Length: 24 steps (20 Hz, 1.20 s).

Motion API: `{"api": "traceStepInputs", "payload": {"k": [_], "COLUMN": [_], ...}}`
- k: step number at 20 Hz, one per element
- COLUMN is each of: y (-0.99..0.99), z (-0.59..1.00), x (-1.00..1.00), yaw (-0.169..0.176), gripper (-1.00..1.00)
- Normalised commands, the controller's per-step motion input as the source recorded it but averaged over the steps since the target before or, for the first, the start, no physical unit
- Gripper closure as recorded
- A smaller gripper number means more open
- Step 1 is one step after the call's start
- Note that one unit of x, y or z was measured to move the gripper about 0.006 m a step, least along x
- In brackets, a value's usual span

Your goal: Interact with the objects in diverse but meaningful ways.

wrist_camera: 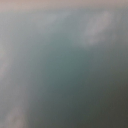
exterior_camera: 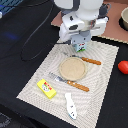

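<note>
The claw [exterior_camera: 80,45] sits over the white-and-green milk carton [exterior_camera: 81,47]; its opening I cannot tell, nor whether the carton may tip.

The exterior view is evenly and fairly brightly lit, with no harsh glare. Shadows are soft and short: a faint one lies under the plate [exterior_camera: 73,68] and beside the tomato [exterior_camera: 123,67], and the arm [exterior_camera: 82,17] darkens the mat [exterior_camera: 37,80] just below it. The picture is small and coarse — edges are fuzzy, print on the yellow box [exterior_camera: 45,88] cannot be read, and the dark counter [exterior_camera: 20,35] swallows detail. The arm's white shell is near washed out. The wrist view is wholly out of focus — a dim grey-teal haze with paler smudges toward the corners, nothing recognisable.
</note>
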Motion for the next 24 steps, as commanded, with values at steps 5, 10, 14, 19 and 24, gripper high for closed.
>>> {"api": "traceStepInputs", "payload": {"k": [5, 10, 14, 19, 24], "y": [-0.33, -0.39, -0.5, -0.59, -0.61], "z": [0.0, -0.33, -0.36, -0.37, -0.34], "x": [-0.95, -0.97, -0.93, -0.88, -0.87], "yaw": [0.0, 0.0, 0.0, 0.0, 0.0], "gripper": [1.0, 1.0, 1.0, 1.0, 1.0]}}
